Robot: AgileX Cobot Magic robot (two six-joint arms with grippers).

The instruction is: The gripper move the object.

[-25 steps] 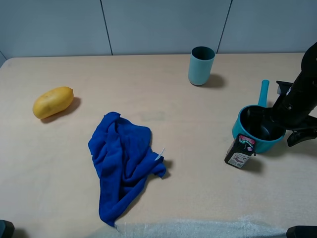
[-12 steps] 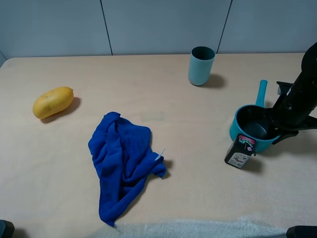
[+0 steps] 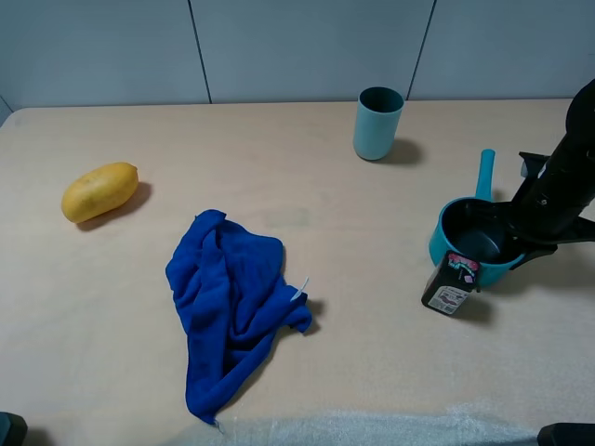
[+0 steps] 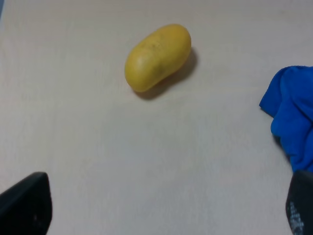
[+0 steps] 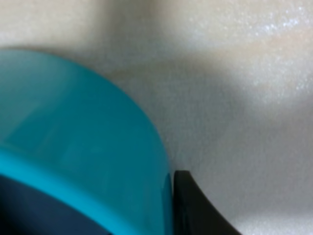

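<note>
While the right gripper (image 3: 523, 248) is clamping the right side of the saucepan's rim, the saucepan (image 3: 472, 243) is sitting near the right edge of the table (image 3: 372, 372), with its straight handle pointing away toward the back wall. One finger is reaching into the dark inside and the other is pressing on the outer wall. In the right wrist view that outer finger (image 5: 195, 210) is lying flush against the teal side of the saucepan (image 5: 88, 161).

A second ago the outer finger was standing clear of the pan on its right. Since then it has closed in, and the jaws are now pinching the wall between them. Over the same second the pan has been sliding slightly leftward, and the tip of its handle is now sitting a little further left than before. A small black bottle (image 3: 451, 285) is leaning just in front of the pan's near wall, and it is staying where it was. I cannot tell whether it is touching the pan.

Everything else is staying put. A teal cup (image 3: 378, 123) is standing upright behind the pan, well apart from it. A crumpled blue cloth (image 3: 232, 302) is lying near the middle, and a yellow fruit (image 3: 99, 191) is resting far to the left.

The left gripper (image 4: 161, 208) is hovering with its fingers spread wide and nothing between them, looking down on the fruit (image 4: 157, 57) and one edge of the cloth (image 4: 293, 122).
</note>
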